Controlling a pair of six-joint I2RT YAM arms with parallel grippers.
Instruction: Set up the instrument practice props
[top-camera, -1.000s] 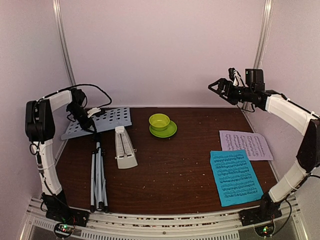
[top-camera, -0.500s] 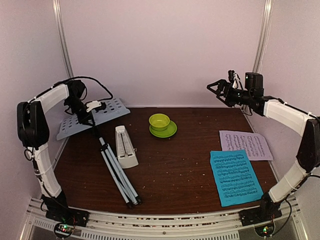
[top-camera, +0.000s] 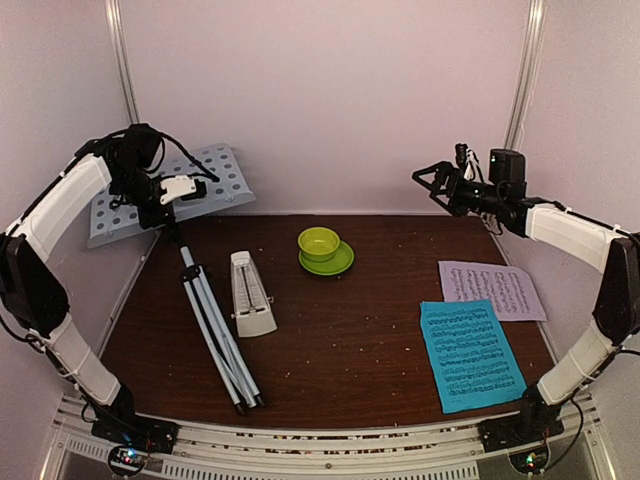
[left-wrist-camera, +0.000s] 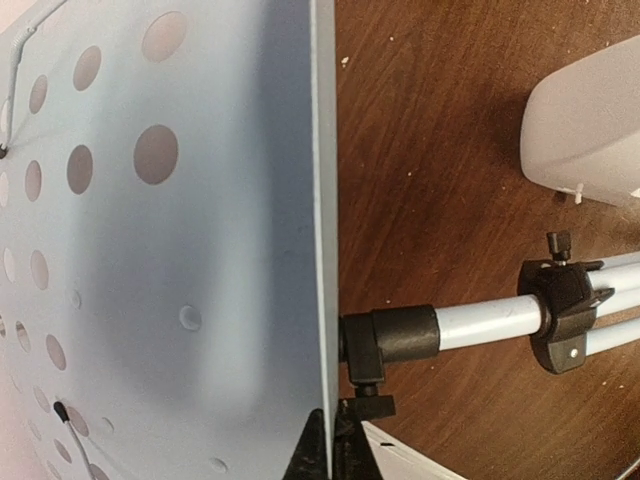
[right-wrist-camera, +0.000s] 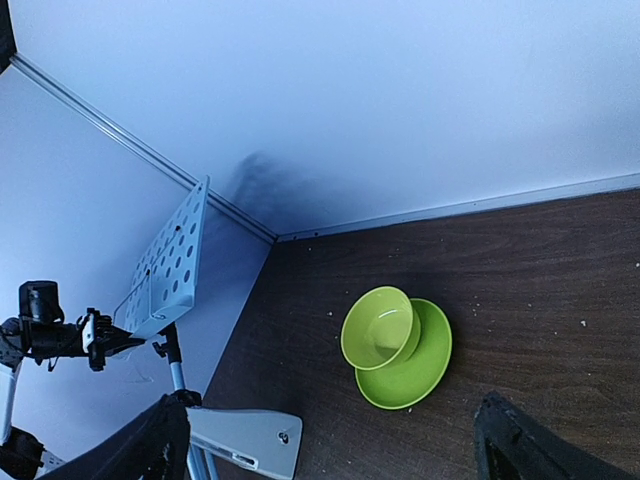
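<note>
My left gripper (top-camera: 165, 200) is shut on the lower edge of the pale perforated music stand desk (top-camera: 170, 190), (left-wrist-camera: 150, 250) and holds it raised at the back left. The folded silver tripod (top-camera: 215, 330) slants down to the table near the front. The cream pyramid metronome (top-camera: 250, 292) lies beside it and shows in the right wrist view (right-wrist-camera: 245, 440). The blue sheet (top-camera: 468, 352) and the pale pink sheet (top-camera: 492, 288) lie flat at the right. My right gripper (top-camera: 428, 180) is open and empty, high at the back right.
A lime-green bowl on its saucer (top-camera: 322, 248) stands at the back centre, also in the right wrist view (right-wrist-camera: 395, 345). Pale walls close in the left, back and right sides. The tripod's collar and clamp (left-wrist-camera: 560, 315) hang over the brown table.
My left gripper has lifted the stand desk up and back; the stand went from lying flat to slanting with its feet near the front edge. The right gripper shifted slightly left.
</note>
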